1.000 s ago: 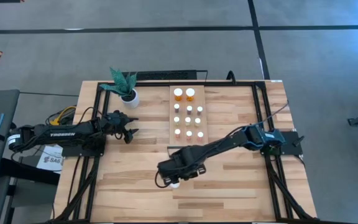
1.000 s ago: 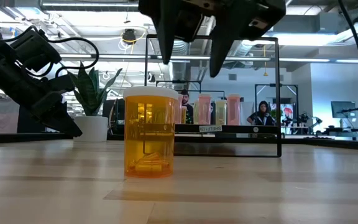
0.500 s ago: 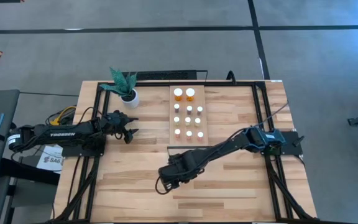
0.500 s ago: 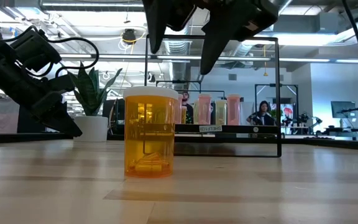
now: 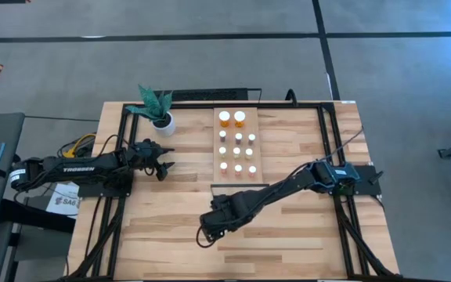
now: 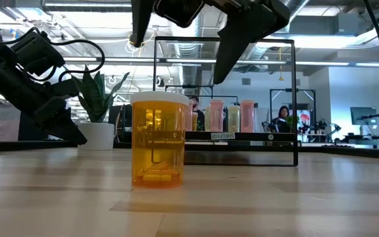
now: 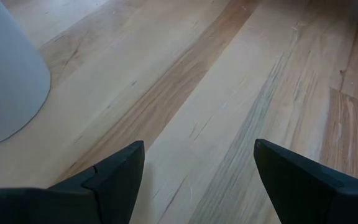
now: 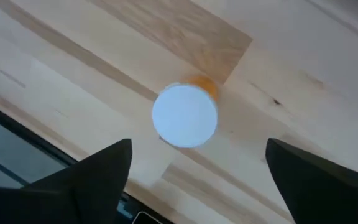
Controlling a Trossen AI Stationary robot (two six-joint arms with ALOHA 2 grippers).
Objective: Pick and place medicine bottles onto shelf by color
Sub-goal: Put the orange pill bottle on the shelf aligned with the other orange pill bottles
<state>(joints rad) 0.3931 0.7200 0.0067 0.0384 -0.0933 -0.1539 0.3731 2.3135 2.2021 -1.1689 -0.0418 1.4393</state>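
High view — eleven bottles [image 5: 236, 150] on the shelf [image 5: 258, 135], one orange bottle [image 6: 158, 139] under the right gripper [image 6: 183, 39] — not yet grasped.

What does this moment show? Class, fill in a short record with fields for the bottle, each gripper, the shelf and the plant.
bottle: orange bottle with a white cap, upright on the table, off the shelf
right gripper: right gripper above the bottle, fingers spread wide, not touching it
left gripper: left gripper open, near the table's left side, beside the plant
shelf: shelf carries about ten capped bottles in rows
plant: plant in a white pot, left of the shelf
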